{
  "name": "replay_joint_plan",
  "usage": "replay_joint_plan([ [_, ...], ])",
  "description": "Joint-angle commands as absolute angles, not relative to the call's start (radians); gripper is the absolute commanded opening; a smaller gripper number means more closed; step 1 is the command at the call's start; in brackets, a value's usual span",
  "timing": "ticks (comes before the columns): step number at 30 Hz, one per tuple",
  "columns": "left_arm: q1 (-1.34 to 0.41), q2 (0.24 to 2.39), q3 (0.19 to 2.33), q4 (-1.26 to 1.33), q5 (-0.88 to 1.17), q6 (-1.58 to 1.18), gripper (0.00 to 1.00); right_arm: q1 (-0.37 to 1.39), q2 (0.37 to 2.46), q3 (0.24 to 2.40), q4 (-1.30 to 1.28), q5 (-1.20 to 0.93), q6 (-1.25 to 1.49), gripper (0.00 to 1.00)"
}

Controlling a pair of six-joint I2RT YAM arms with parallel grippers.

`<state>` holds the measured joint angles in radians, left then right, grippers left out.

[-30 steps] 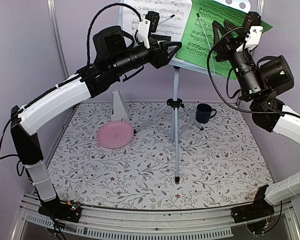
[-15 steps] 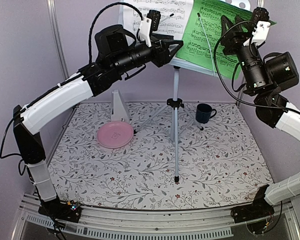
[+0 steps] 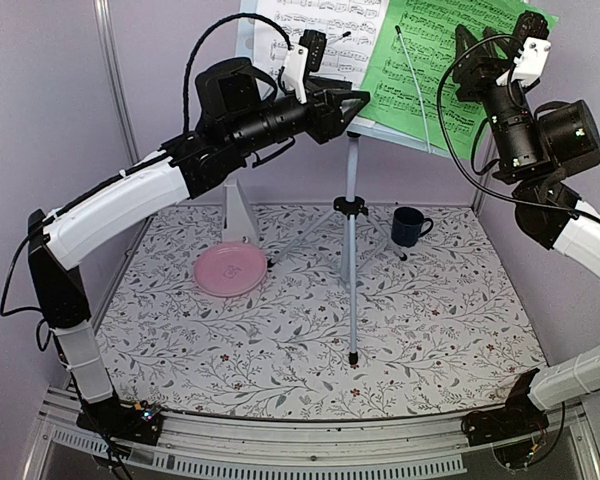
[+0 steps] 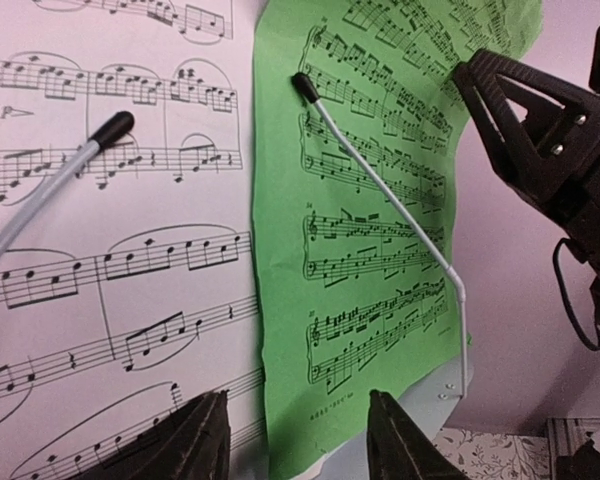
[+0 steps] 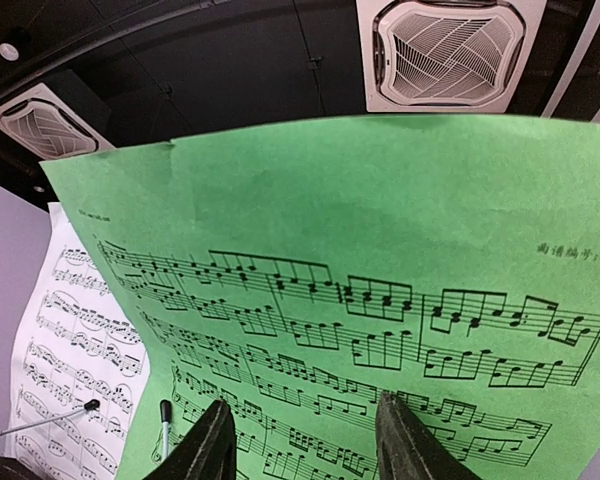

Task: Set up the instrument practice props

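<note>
I'm on the sheet step. The stand (image 3: 351, 215) is at the middle of the table (image 3: 430, 340), toward the back edge, with the white sheet (image 3: 330, 25) on its left half and the green sheet (image 3: 420, 70) on its right half, a wire arm (image 4: 380, 190) lying across the green one. The metronome (image 3: 238, 212) waits near the back-left corner.

My right gripper (image 5: 302, 425) points at the green sheet's face, fingers apart and pinching nothing. My left gripper (image 4: 295, 410) is at the stand's lower lip, fingers partly apart. I cannot tell whether they press the lip.

Next, I judge, I should back my right hand straight off so the paper doesn't drag.

Since a second ago, my right arm has risen and the green sheet sits higher and less tilted. My left hand has crept slightly toward the stand.
</note>
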<state>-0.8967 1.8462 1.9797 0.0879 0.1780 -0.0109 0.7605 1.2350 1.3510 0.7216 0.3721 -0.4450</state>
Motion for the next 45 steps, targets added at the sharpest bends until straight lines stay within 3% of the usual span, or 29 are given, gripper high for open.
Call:
replay_joint_plan([
  [1, -0.903, 1.862, 2.017, 0.086, 0.194, -0.024, 0.47, 0.744, 1.237, 1.379, 0.736, 0.392, -0.432, 0.50],
  [8, -0.910, 1.878, 2.050, 0.077, 0.215, -0.021, 0.40, 0.727, 1.244, 1.380, 0.736, 0.390, -0.411, 0.50],
  [20, -0.912, 1.925, 2.124, 0.045, 0.190, -0.041, 0.43, 0.703, 1.242, 1.382, 0.736, 0.388, -0.396, 0.51],
  [38, -0.928, 1.954, 2.169, 0.046, 0.229, -0.033, 0.22, 0.670, 1.251, 1.389, 0.722, 0.366, -0.348, 0.52],
  [45, -0.928, 1.993, 2.214, 0.031, 0.183, -0.048, 0.21, 0.670, 1.242, 1.392, 0.679, 0.338, -0.319, 0.51],
])
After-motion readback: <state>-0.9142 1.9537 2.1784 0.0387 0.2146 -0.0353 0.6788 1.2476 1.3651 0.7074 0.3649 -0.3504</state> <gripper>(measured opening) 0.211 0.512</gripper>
